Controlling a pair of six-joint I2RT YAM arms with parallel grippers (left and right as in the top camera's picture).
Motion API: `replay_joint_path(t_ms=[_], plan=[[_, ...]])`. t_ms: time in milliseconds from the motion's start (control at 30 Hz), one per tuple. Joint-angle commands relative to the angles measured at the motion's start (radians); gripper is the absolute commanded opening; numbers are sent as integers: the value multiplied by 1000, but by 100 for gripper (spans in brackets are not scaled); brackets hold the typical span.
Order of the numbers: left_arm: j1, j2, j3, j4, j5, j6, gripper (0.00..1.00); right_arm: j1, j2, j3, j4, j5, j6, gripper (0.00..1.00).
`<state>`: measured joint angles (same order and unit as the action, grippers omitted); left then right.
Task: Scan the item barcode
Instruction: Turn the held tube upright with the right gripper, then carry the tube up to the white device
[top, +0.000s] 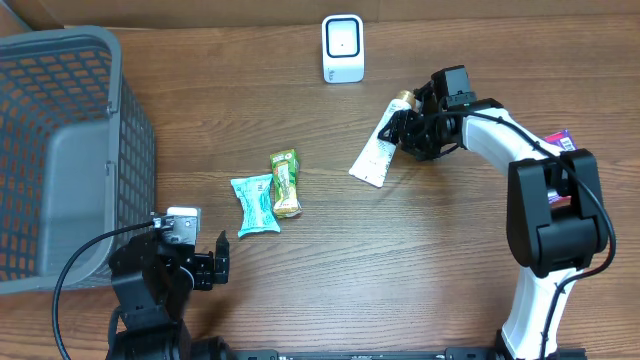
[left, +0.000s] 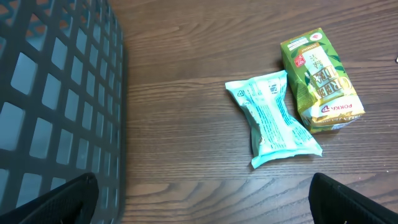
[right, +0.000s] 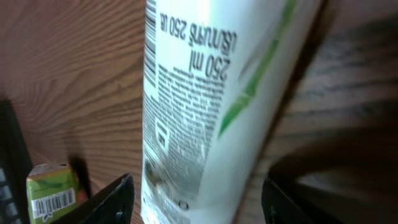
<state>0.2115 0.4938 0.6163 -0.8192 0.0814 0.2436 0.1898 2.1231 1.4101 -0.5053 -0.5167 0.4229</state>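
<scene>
At the near-left corner of the bench (top: 420, 290), the left gripper (top: 215, 265) hangs with its jaws spread wide and nothing between them, just beside the near wall of a dark mesh basket (top: 135, 150). The basket fills the left edge up to the far-left corner, and its grey floor shows through the open top.

Further in, around the middle of the bench, a teal snack packet (top: 255, 205) and a green drink carton (top: 285, 183) lie side by side, touching or nearly so, with the carton on the right. The right wrist view catches a barcode on one end of the carton.

Beyond them, right of centre, a white tube (top: 375, 158) lies slantwise on the wood, its cap end pointing far-right. The right gripper (top: 405, 128) sits over that cap end. Its fingers (right: 118, 199) stand one on each side of the tube with a sliver of gap, so the jaws are apart and not pinching it.

A pink pack (top: 560, 138) peeks out behind the right arm, near the right edge. At the far edge, roughly central, the white scanner (top: 343, 48) stands upright, well apart from the tube.
</scene>
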Motion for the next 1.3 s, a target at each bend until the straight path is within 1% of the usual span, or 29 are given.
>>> replay_joint_path(t_ms=[0,167,200,300,333,500,533,600,633,800,900,1067,1167,1267], plan=[[5,2,1,3,-4,19,100,4,49,-6,32,-24,42,65],[5,2,1,3,-4,19,100,13,110,-22,96,-30,108,57],[5,2,1,3,-4,19,100,13,118,-26,105,-32,109,54],[5,2,1,3,-4,19,100,13,126,-35,111,-31,108,38],[5,2,1,3,-4,19,100,13,126,-35,112,-32,108,36],[5,2,1,3,-4,19,99,11,126,-35,115,-55,98,34],[5,2,1,3,-4,19,99,11,125,-35,116,-75,93,32],[5,2,1,3,-4,19,99,11,121,-34,127,-127,64,24],[5,2,1,4,-4,19,100,11,115,-34,132,-160,43,22],[5,2,1,3,-4,19,100,11,58,-34,114,-220,1,21],[5,2,1,3,-4,19,100,11,4,-34,68,-235,-60,20],[5,2,1,3,-4,19,99,11,-110,-34,-57,-254,-209,18],[5,2,1,3,-4,19,100,11,-208,-34,-148,-272,-313,16],[5,2,1,3,-4,19,100,11,-308,-34,-222,-289,-387,15]])
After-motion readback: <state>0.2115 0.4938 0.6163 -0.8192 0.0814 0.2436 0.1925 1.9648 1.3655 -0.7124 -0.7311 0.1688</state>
